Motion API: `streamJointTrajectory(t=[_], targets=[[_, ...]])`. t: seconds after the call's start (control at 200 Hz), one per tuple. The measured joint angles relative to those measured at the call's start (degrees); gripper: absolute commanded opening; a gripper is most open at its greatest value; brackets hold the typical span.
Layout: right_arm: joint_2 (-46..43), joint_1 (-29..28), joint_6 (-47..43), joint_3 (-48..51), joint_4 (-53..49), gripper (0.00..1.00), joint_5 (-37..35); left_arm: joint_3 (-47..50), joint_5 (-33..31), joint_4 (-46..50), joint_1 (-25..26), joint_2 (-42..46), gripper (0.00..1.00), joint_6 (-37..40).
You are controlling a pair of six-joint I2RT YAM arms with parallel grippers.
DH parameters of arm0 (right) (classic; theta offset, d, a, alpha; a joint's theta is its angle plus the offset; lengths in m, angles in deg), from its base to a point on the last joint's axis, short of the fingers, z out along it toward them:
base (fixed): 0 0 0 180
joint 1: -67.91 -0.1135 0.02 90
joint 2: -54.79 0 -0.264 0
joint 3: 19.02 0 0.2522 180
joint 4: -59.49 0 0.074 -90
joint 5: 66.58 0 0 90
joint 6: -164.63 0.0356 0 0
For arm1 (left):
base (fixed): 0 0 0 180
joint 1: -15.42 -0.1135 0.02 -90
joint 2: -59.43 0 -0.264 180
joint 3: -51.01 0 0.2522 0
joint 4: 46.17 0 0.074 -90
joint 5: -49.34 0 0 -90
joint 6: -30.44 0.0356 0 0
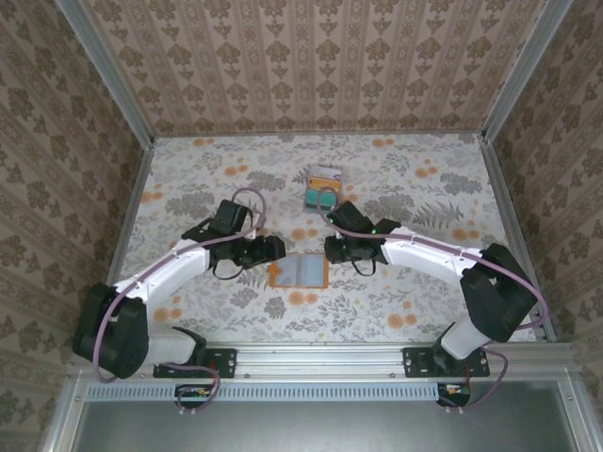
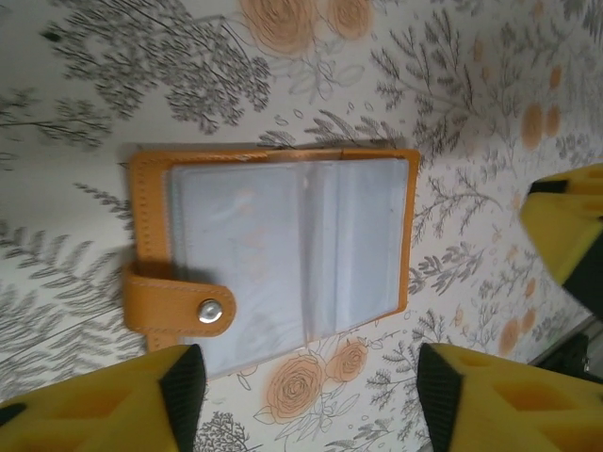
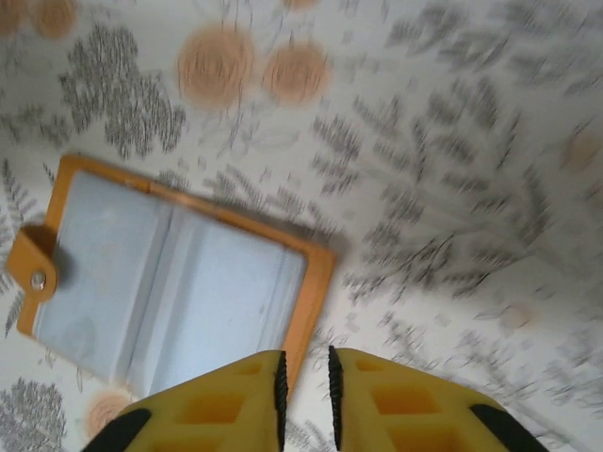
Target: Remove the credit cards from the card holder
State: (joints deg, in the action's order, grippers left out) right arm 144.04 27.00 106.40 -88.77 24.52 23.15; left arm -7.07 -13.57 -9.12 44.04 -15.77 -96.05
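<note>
One flat, stitched orange card holder lies open; left claw released, right claw clenched empty.

Floral-patterned table with open card holder and stacked credit cards

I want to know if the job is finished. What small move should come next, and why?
Probably draw the right gripper back from the card holder. Its pale sleeves look empty in both wrist views, and the credit cards lie stacked farther up the table. The left gripper hangs open by the holder, holding nothing.
</note>
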Motion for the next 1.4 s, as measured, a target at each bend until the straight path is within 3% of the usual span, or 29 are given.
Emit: streamJointTrajectory(t=[0.225, 0.5, 1.4], targets=[[3.04, -2.23, 8.52, 2.93, 5.84, 0.07, 2.69, -0.07, 0.98, -3.08, 0.24, -6.27, 0.55, 0.04], [6.75, -2.27, 11.96, 4.0, 8.0, 0.02, 3.39, -0.26, 1.73, -4.37, 0.28, -10.19, 0.54, 0.07], [8.96, -2.27, 13.68, 4.79, 10.95, 0.02, 3.72, -2.71, -0.7, -4.63, 0.72, -16.48, 0.5, 1.77]])
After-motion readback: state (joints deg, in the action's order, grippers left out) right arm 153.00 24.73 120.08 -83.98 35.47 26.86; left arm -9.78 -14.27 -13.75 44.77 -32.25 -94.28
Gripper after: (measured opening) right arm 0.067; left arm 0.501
